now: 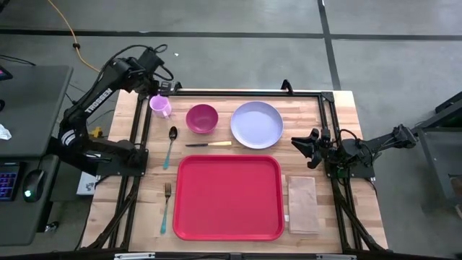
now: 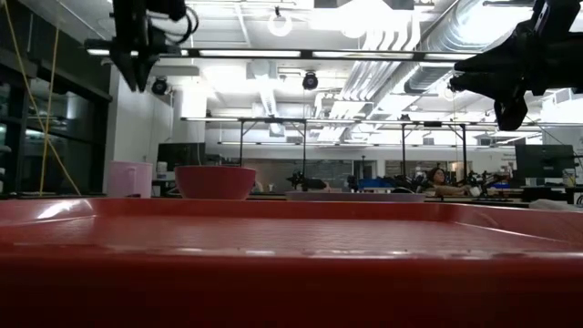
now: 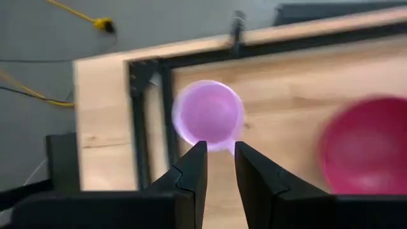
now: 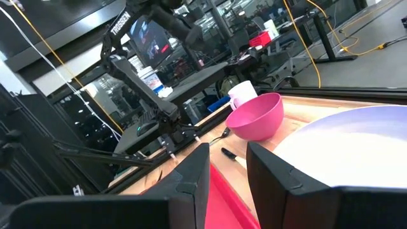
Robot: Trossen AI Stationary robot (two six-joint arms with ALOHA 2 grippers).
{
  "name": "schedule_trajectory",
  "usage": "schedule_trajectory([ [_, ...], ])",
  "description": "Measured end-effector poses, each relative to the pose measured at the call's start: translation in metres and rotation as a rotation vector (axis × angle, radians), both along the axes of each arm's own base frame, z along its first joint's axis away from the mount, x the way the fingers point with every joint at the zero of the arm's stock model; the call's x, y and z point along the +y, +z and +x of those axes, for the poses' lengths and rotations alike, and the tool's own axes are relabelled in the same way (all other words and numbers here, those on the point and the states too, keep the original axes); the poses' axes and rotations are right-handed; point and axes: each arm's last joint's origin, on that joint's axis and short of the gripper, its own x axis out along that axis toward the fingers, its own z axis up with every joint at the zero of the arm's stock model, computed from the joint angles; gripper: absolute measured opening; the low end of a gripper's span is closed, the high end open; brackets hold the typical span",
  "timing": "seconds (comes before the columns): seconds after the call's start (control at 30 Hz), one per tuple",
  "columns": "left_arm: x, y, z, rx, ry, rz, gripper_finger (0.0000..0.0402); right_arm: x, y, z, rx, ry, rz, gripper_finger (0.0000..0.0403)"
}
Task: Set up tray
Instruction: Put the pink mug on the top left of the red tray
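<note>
The red tray [image 1: 227, 196] lies flat on the wooden table, near its front edge. Behind it stand a pink cup [image 1: 160, 106], a magenta bowl [image 1: 201, 118] and a lavender plate [image 1: 257, 124]. My left gripper [image 3: 220, 159] hangs open above the table's far left corner, pointing steeply down. The cup [image 3: 208, 114] shows just beyond its fingertips, which touch nothing. My right gripper [image 1: 302, 144] waits level and open at the table's right side, beside the plate [image 4: 356, 140], with nothing between its fingers.
A spoon [image 1: 170, 144] and a fork [image 1: 166, 206] lie left of the tray. A knife [image 1: 209, 144] lies behind the tray, and a tan napkin [image 1: 303, 204] lies to its right. A black frame [image 1: 238, 92] runs around the table's edges.
</note>
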Motion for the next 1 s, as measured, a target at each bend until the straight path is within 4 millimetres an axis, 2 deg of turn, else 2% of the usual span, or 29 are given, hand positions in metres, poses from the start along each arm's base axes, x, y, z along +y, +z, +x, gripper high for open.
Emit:
schedule_trajectory([
  [0.47, 0.011, -0.023, 0.01, 0.01, -0.017, 0.015, 0.0111, 0.0, -0.001, 0.0, 0.014, -0.002, -0.005, 0.0083],
  [0.6, 0.017, -0.04, 0.013, -0.002, -0.012, 0.022, 0.0111, 0.0, -0.002, 0.0, 0.016, -0.002, -0.005, 0.0083],
  [0.73, 0.026, -0.06, 0.007, -0.074, 0.008, -0.046, 0.0114, 0.0, -0.002, 0.0, 0.016, -0.002, -0.005, 0.0083],
  [0.83, 0.032, -0.075, 0.001, -0.139, 0.015, -0.101, 0.0135, 0.0, -0.002, 0.0, 0.015, -0.002, -0.003, 0.0083],
  [1.0, 0.034, -0.078, 0.002, -0.164, -0.003, -0.11, 0.0199, 0.0, -0.002, 0.0, 0.006, -0.001, 0.026, 0.0083],
])
